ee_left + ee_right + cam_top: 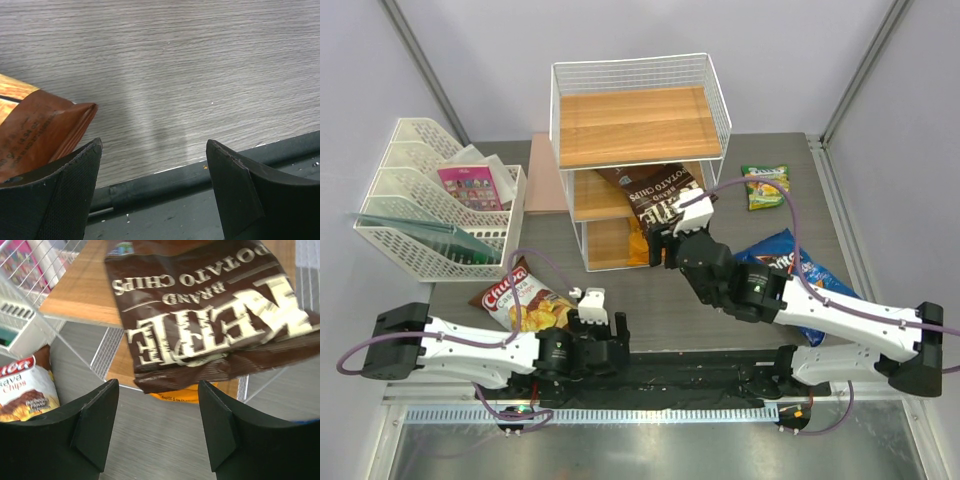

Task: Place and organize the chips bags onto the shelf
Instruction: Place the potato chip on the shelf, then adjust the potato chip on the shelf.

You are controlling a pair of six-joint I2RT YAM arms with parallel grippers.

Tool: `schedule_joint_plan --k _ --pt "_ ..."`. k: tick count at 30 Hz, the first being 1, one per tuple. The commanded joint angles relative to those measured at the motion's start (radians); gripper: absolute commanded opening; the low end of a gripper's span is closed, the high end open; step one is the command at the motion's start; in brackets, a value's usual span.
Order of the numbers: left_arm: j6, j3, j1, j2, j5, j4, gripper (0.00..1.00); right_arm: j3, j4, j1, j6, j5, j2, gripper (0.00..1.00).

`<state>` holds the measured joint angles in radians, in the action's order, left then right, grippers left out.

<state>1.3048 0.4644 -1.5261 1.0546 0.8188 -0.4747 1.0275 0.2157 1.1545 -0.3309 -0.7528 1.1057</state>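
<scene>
- Right gripper [157, 390] spread just before the shelf [640, 125]; we see the dark brown bag [210, 320] on its middle board, seemingly resting free.
- Left gripper [155, 150] spread, well before the shelf, ready for picking.

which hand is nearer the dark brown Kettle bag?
Right: right hand is just in front of the Kettle bag; left hand is at the near edge of the table, by the brown-white bag.
</scene>
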Motion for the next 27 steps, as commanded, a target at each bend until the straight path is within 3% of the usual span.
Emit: schedule_joint_plan --k 1,14,27 --pt "-0.016 0.037 0.007 0.015 0.028 0.028 0.84 0.153 0.088 0.059 0.199 -0.051 0.080 0.70" --pt "-0.010 0.010 0.011 0.015 0.011 0.041 0.85 0.316 -0.028 0.099 0.484 -0.140 0.301 0.80" --pt "0.014 -0.029 0.011 -0.022 0.000 0.031 0.84 0.425 -0.058 -0.059 0.487 -0.022 0.425 0.81"
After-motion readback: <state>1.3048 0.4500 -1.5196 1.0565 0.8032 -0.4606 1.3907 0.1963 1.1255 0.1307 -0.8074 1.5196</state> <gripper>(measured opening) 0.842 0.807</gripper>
